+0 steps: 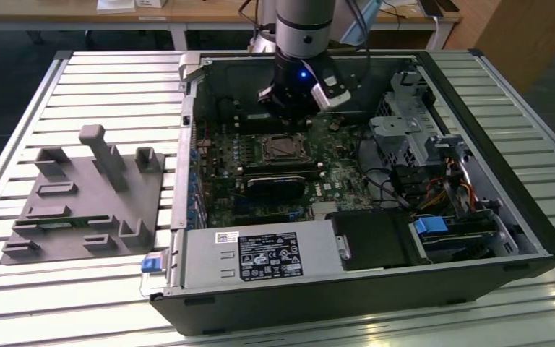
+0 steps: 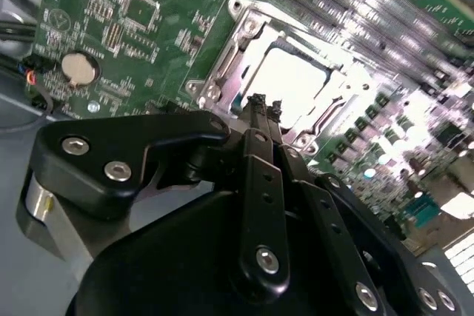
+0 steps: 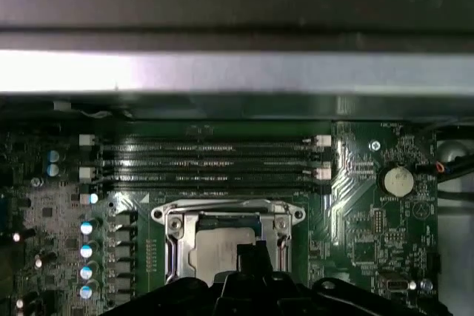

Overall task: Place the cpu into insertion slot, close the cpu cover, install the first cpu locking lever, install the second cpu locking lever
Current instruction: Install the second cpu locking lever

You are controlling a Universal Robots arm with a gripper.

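In the second wrist view, the fingers (image 2: 264,103) (pressed together, empty) are poised above the cpu cover (image 2: 244,31); gentle, square contact is advised.

The gripper (image 3: 252,253) hides the near part of the cpu (image 3: 218,246) and part of the insertion slot (image 3: 174,246).

Robotics lab or workshop, slatted metal bench (image 1: 113,79) carrying an opened computer case (image 1: 374,289), grey moulded fixture tray (image 1: 84,195) at nine o'clock, wooden desks (image 1: 200,13) at twelve o'clock, robot arm (image 1: 303,29) above the motherboard (image 1: 258,181)
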